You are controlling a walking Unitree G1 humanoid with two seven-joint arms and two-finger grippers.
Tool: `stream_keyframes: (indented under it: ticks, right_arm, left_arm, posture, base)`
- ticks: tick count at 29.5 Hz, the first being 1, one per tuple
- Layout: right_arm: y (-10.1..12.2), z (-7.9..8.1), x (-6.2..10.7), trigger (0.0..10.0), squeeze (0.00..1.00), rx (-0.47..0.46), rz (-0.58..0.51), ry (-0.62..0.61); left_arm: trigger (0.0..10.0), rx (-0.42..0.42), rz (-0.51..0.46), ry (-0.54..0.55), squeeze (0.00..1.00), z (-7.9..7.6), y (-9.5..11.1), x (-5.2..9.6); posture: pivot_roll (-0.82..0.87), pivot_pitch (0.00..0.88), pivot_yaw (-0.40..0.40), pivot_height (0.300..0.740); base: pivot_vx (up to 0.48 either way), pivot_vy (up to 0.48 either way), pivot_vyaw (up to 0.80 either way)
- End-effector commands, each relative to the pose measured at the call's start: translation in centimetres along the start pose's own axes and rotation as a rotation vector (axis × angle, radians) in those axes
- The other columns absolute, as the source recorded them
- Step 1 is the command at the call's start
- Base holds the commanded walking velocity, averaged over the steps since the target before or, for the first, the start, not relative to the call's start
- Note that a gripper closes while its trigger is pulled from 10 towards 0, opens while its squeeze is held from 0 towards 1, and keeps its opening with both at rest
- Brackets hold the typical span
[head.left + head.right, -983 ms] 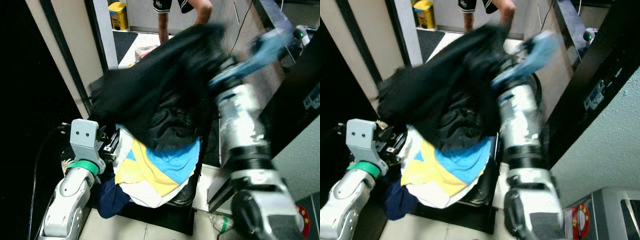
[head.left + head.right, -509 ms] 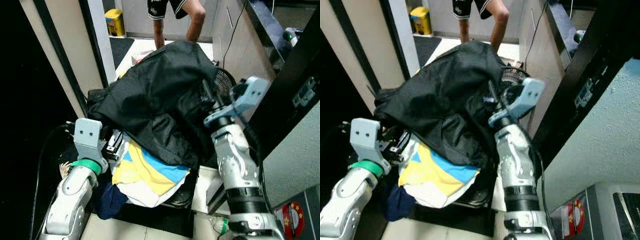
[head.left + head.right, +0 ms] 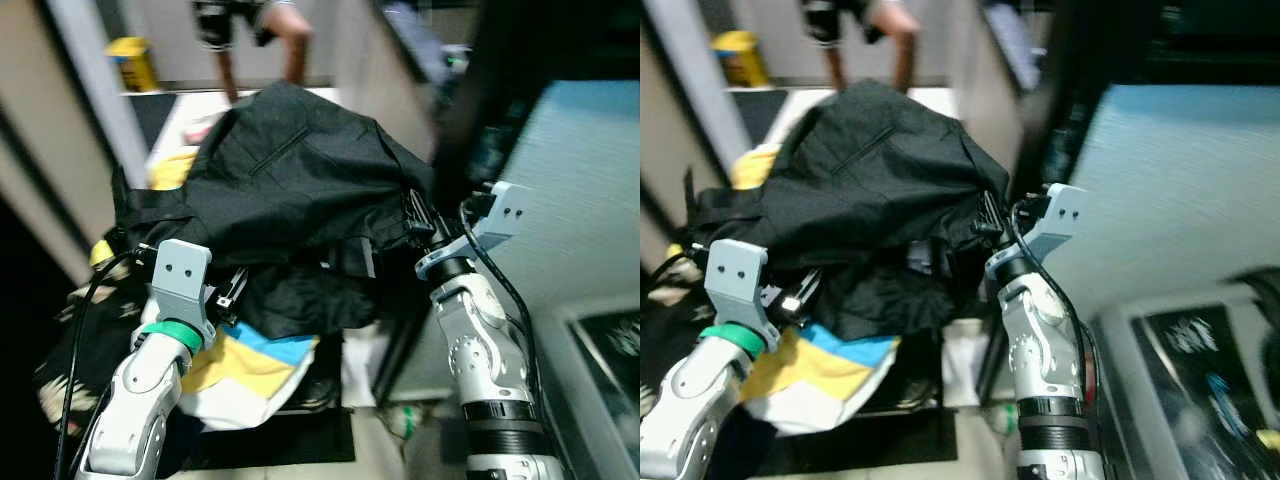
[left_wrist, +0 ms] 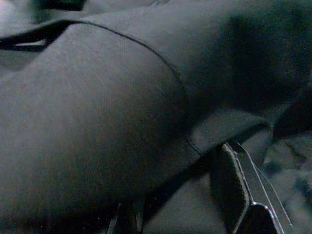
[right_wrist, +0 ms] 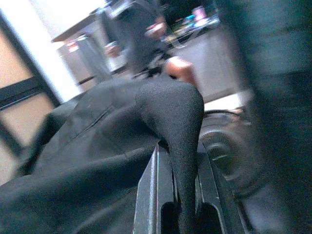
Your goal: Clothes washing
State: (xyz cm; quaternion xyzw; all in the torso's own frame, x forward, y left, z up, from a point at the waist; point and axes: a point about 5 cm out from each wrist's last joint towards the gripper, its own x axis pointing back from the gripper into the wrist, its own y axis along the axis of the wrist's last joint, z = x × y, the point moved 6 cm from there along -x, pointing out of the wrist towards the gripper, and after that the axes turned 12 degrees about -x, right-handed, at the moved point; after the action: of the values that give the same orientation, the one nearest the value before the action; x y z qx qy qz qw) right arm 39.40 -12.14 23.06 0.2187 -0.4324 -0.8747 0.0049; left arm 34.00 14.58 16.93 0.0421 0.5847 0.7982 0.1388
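Right gripper (image 3: 413, 215): fingers clamped on a fold of the black garment (image 3: 290, 190), at the garment's right edge. Left gripper (image 3: 232, 288): tucked under the garment's lower left edge; finger state cannot be told. Black garment: draped atop the clothes heap. Yellow-and-blue cloth (image 3: 245, 365): beneath the garment. Person's legs (image 3: 262, 40): beyond the garment. Yellow bin (image 3: 132, 60): beyond the garment, leftward.
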Motion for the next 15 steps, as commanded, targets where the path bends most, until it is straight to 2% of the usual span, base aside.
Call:
stream_keyframes:
  ticks: [1, 10, 15]
  right_arm:
    - [-0.1, -0.5, 0.4, 10.0, 0.00, -0.001, 0.005, -0.022]
    - [0.9, -0.7, 0.4, 10.0, 0.00, -0.041, -0.024, -0.033]
    - [2.3, -0.7, -0.4, 10.0, 0.00, -0.048, -0.057, -0.031]
  left_arm:
    - [10.0, -0.002, 0.012, -0.009, 0.00, -0.1, -0.3, 0.3]
    - [10.0, -0.003, 0.000, -0.015, 0.00, 0.0, 0.2, 0.2]
    - [10.0, 0.000, -0.008, -0.015, 0.00, 0.0, 0.5, 0.1]
  posture:
    - [0.12, 0.031, 0.076, 0.740]
    - [0.12, 0.031, 0.079, 0.740]
    - [0.13, 0.030, 0.077, 0.740]
  base:
    - [0.000, 0.000, -0.80]
    - [0.000, 0.000, -0.80]
    - [0.000, 0.000, -0.80]
